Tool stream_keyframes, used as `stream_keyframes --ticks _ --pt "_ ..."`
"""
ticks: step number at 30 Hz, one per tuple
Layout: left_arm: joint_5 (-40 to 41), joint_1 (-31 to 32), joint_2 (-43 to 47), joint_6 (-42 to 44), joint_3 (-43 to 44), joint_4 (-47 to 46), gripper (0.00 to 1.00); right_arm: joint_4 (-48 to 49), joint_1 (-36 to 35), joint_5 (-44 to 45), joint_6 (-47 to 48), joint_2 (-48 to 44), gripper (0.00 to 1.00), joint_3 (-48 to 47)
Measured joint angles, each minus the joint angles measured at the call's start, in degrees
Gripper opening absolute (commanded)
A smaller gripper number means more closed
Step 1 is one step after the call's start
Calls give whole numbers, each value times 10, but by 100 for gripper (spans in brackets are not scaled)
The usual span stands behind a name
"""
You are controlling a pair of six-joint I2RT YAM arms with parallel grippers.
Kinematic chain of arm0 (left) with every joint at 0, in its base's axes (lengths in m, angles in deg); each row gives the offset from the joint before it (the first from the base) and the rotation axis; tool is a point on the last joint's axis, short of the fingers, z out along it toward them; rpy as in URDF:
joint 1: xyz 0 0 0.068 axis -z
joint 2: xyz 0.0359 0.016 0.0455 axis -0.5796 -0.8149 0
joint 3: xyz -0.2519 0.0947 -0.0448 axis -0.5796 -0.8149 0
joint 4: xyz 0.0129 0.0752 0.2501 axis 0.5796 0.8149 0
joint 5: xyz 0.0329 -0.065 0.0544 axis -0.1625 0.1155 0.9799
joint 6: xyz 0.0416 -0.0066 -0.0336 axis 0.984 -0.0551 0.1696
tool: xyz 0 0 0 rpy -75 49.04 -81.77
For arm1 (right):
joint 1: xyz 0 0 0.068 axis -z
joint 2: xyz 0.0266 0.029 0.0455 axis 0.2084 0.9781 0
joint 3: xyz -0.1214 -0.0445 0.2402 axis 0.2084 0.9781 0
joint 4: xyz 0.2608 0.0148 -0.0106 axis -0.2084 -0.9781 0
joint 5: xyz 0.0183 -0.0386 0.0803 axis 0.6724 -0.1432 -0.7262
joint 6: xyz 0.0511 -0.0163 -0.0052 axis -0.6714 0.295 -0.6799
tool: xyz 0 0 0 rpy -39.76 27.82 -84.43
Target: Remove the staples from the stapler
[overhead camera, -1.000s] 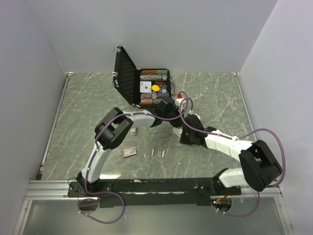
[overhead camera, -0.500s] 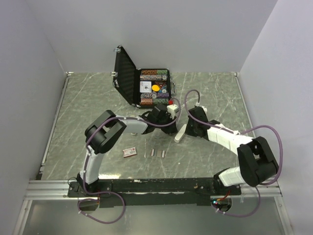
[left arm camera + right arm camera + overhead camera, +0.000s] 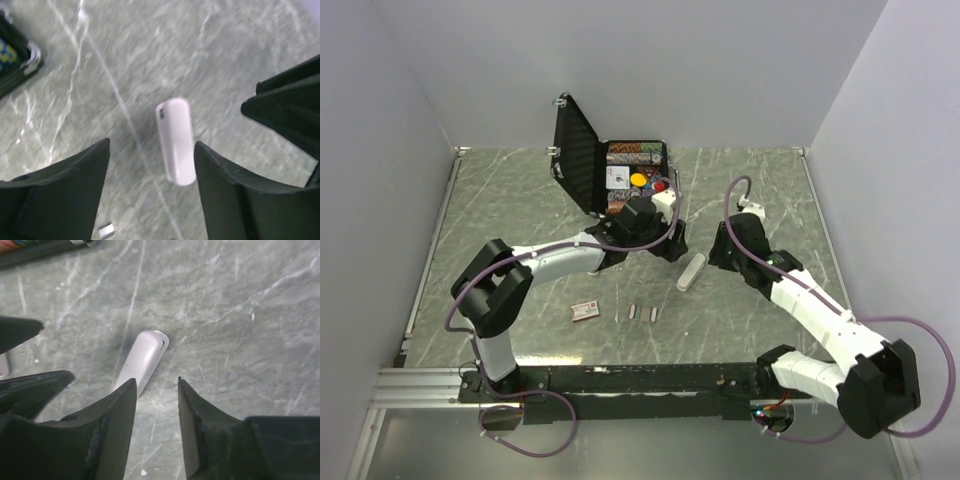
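The left pincer (image 3: 150, 165) and right pincer (image 3: 156, 390) both hang spread and empty, with the white stapler (image 3: 691, 271) flat on the desk (image 3: 770, 200) between them. Toward the bases from the left pincer lie the staples (image 3: 641, 312). They are probably light, brittle strips, best pinched gently across their long sides.

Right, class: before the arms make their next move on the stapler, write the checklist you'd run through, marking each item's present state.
1. Left pincer open and empty: ok.
2. Right pincer open and empty: ok.
3. Stapler lying on the table, free of both pincers: ok.
4. Staples lying loose, apart from the stapler: ok.
5. No staples inside the stapler: cannot tell.
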Motion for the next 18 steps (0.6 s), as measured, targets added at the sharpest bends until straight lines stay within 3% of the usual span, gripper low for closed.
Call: stream_keyframes --ticks 9,18 --pt "21 43 -36 19 74 26 83 -43 17 -18 25 -49 54 -25" --pt "72 75 -118 43 103 54 84 -84 18 -28 31 -123 57 -39"
